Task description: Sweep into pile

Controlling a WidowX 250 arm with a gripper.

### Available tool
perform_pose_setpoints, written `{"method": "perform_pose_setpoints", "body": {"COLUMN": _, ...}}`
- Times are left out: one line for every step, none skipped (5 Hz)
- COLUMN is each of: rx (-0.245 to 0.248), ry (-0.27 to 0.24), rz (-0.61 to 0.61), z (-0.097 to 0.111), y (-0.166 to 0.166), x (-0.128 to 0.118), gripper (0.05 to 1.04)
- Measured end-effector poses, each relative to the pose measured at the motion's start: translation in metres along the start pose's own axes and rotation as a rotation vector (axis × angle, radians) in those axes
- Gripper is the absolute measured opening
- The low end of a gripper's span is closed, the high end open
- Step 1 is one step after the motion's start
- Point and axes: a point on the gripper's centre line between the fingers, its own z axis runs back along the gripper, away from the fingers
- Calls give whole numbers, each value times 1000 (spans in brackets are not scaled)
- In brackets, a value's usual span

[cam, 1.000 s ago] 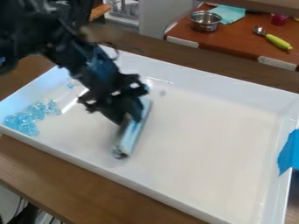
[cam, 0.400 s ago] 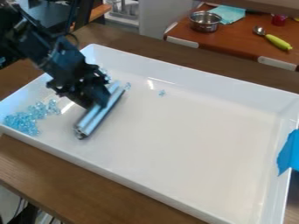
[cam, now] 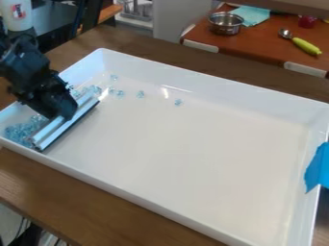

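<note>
In the camera view, the gripper (cam: 64, 115) is at the left side of the big white tray (cam: 193, 163). It is clamped on a shiny bar (cam: 65, 123). The bar lies on a slant, with its low end near the tray's near left corner and its other end up toward the far side.

Lots of little blue beads (cam: 19, 132) sit in a bunch in that corner, to the left of the bar. More beads are by the bar's far end. A few sit apart along the tray's far side, and the one most to the right is all alone.

The tray is on a brown worktop (cam: 70, 197). Blue tape (cam: 319, 166) is on its right side. On a red-brown table (cam: 260, 43) at the far right are a shiny pot (cam: 225, 24), a blue-green cloth (cam: 252, 15) and a spoon (cam: 306, 46) with a green handle.
</note>
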Motion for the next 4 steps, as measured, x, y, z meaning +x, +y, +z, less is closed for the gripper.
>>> {"method": "perform_pose_setpoints", "body": {"rx": -40, "ry": 15, "rz": -21, "z": 7, "y": 3, "x": -8, "gripper": 362}}
{"method": "perform_pose_setpoints", "body": {"rx": -58, "ry": -26, "rz": 20, "z": 19, "y": -4, "x": -4, "gripper": 362}}
{"method": "perform_pose_setpoints", "body": {"rx": -108, "ry": -4, "rz": 141, "z": 14, "y": -36, "x": 4, "gripper": 361}}
{"method": "perform_pose_setpoints", "body": {"rx": -121, "ry": 6, "rz": 119, "z": 8, "y": -95, "x": 26, "gripper": 361}}
